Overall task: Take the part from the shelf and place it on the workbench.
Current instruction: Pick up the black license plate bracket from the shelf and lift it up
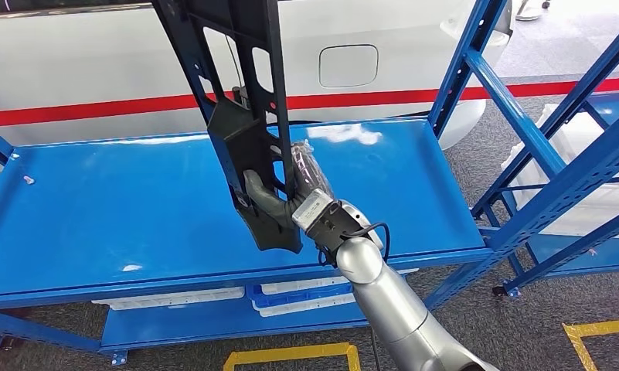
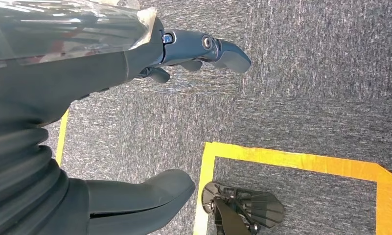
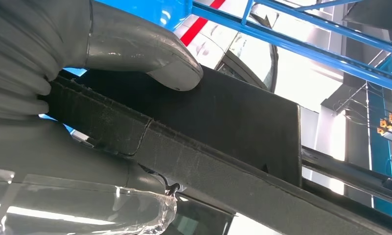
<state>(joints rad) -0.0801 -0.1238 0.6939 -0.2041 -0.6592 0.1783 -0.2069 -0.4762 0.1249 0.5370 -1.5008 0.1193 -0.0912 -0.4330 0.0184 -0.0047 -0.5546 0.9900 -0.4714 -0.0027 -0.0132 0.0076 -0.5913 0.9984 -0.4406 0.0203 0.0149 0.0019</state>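
Gripping the long black plastic trim part [image 1: 244, 116] near its lower end, our right hand [image 1: 310, 202] holds it above the blue workbench [image 1: 97, 216]; we judge it stiff, light, top-heavy.

My head view cuts the part's [image 1: 248, 124] top off; it hides my right hand's [image 1: 294, 202] fingers.

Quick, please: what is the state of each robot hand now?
Left robot hand: open, holding nothing.
Right robot hand: closed, holding the black part.
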